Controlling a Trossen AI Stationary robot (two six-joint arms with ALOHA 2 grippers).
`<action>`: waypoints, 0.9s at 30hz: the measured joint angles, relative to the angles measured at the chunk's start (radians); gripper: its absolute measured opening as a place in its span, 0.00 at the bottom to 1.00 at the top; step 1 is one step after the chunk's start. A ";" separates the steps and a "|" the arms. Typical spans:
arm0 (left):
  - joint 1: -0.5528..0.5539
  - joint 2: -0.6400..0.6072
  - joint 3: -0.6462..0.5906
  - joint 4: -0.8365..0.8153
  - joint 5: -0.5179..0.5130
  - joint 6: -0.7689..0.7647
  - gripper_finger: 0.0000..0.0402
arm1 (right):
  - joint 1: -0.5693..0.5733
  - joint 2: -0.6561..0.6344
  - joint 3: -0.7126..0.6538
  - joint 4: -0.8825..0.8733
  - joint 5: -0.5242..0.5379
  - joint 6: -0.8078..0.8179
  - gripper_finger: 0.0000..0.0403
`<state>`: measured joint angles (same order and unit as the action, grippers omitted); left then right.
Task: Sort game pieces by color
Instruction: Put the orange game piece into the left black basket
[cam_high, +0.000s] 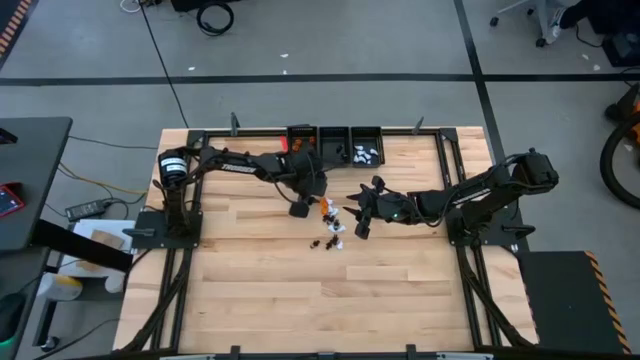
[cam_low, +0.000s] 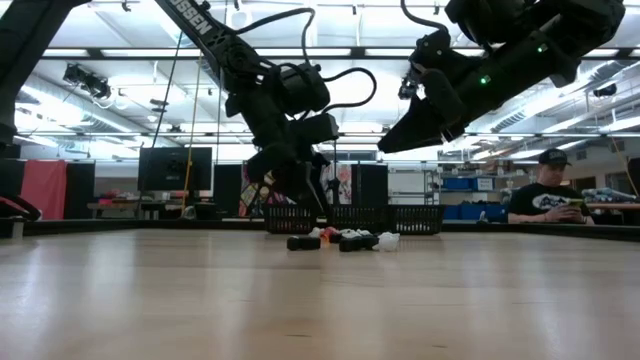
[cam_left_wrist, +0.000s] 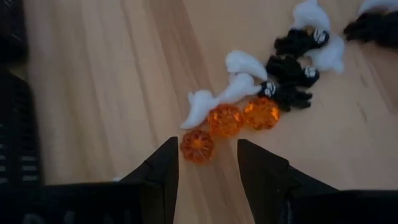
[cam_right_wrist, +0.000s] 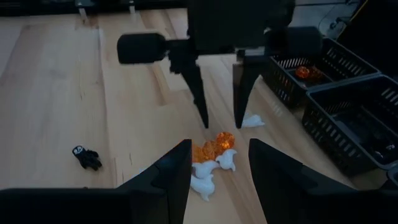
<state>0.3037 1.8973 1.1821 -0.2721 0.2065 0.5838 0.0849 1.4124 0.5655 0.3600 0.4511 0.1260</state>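
two pincers of mine hang over the middle of the wooden table (cam_high: 250, 290), and each view adds something the others lack. from above, my left gripper (cam_high: 300, 208) sits just beside the small heap of game pieces (cam_high: 330, 222), and my right gripper (cam_high: 360, 215) comes in from the other side of it, but the pieces are only specks of orange, white and black there. my left wrist view sorts them out: three orange pumpkin pieces (cam_left_wrist: 225, 120) lie in a short row, the nearest orange one (cam_left_wrist: 197, 145) just ahead of the gap between my left fingers (cam_left_wrist: 163, 171), which stand apart and hold nothing; white ghost pieces (cam_left_wrist: 239, 87) and black pieces (cam_left_wrist: 289, 70) trail away beyond. my right wrist view shows my right fingers (cam_right_wrist: 171, 171) spread too, empty, with the orange and white pieces between and past them, and my left gripper pointing down right over the heap. this view also shows a lone black piece (cam_right_wrist: 87, 157) lying well apart from the rest, and an orange piece already in the farther black bin. the low view shows both my grippers raised above the tabletop, the heap (cam_low: 345, 240) on the wood, bins (cam_low: 355, 218) behind it, and a person (cam_low: 548, 198) seated in the room beyond.
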 joint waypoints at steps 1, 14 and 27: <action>-0.006 0.000 0.003 -0.014 -0.018 0.001 0.35 | 0.000 0.000 0.000 0.004 0.000 -0.005 0.41; -0.026 0.037 0.115 -0.166 -0.091 0.089 0.35 | 0.018 -0.007 0.000 -0.060 -0.001 -0.016 0.41; -0.020 0.103 0.115 -0.107 -0.094 0.135 0.35 | 0.019 -0.072 0.000 -0.163 0.000 0.033 0.41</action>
<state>0.2833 2.0006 1.2968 -0.3795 0.1127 0.7192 0.1036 1.3407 0.5659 0.1973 0.4511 0.1593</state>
